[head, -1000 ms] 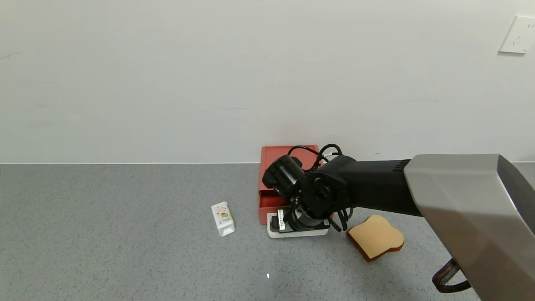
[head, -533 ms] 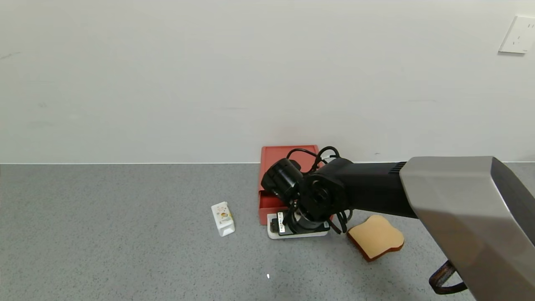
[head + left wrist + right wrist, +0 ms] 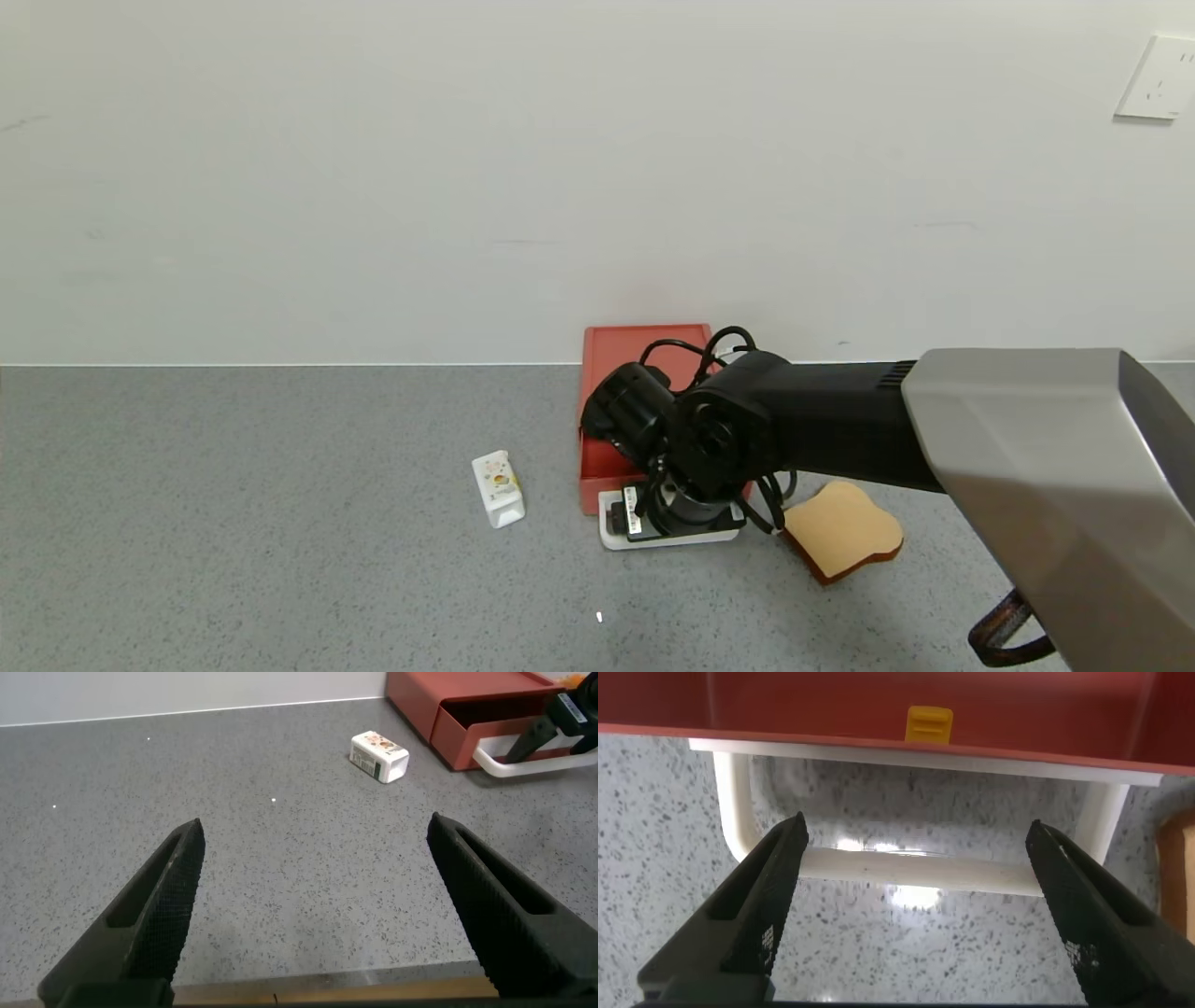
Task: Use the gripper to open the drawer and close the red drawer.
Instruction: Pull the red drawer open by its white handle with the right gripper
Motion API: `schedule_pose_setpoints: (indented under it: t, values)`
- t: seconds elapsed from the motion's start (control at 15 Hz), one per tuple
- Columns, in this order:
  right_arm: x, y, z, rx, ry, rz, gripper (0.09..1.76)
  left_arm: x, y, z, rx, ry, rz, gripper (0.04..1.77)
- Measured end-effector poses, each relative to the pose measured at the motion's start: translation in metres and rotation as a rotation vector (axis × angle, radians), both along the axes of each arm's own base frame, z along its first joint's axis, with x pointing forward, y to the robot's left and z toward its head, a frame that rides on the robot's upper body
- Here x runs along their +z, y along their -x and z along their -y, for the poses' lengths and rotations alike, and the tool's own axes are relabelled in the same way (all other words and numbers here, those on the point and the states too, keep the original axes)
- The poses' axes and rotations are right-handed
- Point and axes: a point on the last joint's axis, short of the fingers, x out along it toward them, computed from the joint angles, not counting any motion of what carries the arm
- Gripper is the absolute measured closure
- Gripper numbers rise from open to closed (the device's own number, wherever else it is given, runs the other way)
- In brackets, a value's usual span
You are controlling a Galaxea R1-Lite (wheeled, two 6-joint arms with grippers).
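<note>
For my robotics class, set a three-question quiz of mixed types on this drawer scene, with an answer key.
1. True or false: the right gripper has its fingers spread open, with the drawer's white handle between them.
2. Multiple choice: what lies on the counter to the robot's right of the red drawer? A) a toast slice B) a spoon C) a cup
3. Fill in: the left gripper, parked away from the drawer, is ____ (open or shut).

Key: 1 true; 2 A; 3 open. The small white carton lies on the drawer's other side.
</note>
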Motion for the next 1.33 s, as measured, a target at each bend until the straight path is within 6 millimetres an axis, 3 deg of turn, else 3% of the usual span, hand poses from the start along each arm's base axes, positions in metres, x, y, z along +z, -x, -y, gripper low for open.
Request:
schedule_pose_setpoints:
  t: [1.33]
  values:
    - [0.007,0.032,-0.006,0.005,0.008,-0.127,0.14,0.0,0.0,0.0,0.001,0.0,0.0,0.09]
